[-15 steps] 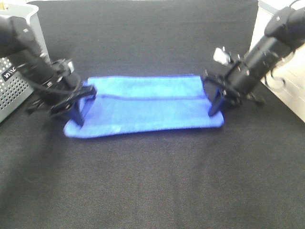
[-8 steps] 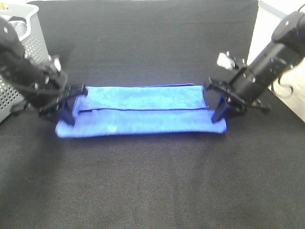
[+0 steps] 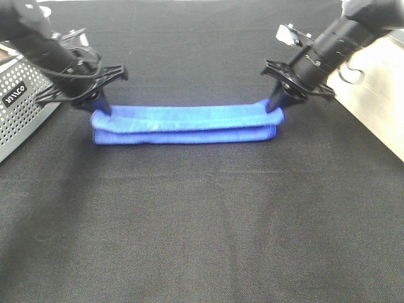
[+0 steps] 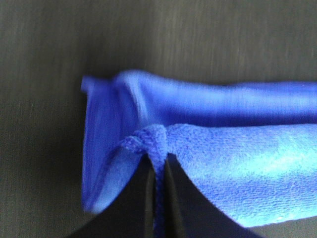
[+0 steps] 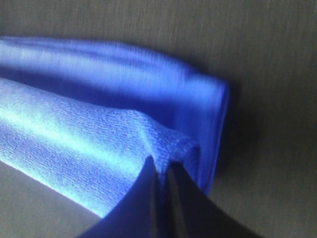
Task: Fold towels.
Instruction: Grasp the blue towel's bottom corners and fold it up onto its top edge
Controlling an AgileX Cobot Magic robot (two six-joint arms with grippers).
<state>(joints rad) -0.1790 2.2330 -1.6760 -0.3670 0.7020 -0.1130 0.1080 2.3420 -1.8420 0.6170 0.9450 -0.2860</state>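
Observation:
A blue towel (image 3: 186,123) lies as a long narrow band across the black table, its near layer lifted and carried over the far part. My left gripper (image 3: 101,110) is shut on the towel's left end; the left wrist view shows the towel's hem (image 4: 157,148) pinched between the dark fingers. My right gripper (image 3: 273,106) is shut on the towel's right end; the right wrist view shows the cloth (image 5: 161,144) pinched between its fingers. Both grippers hold their corners just above the towel's far edge.
A grey perforated basket (image 3: 19,107) stands at the left edge of the black table (image 3: 202,221), close to my left arm. A pale surface (image 3: 379,95) borders the table on the right, behind my right arm.
Both grippers have moved away from the camera toward the far side, carrying the towel's near edge up and over. The towel has gone from a wide flat band to a narrower, doubled one.

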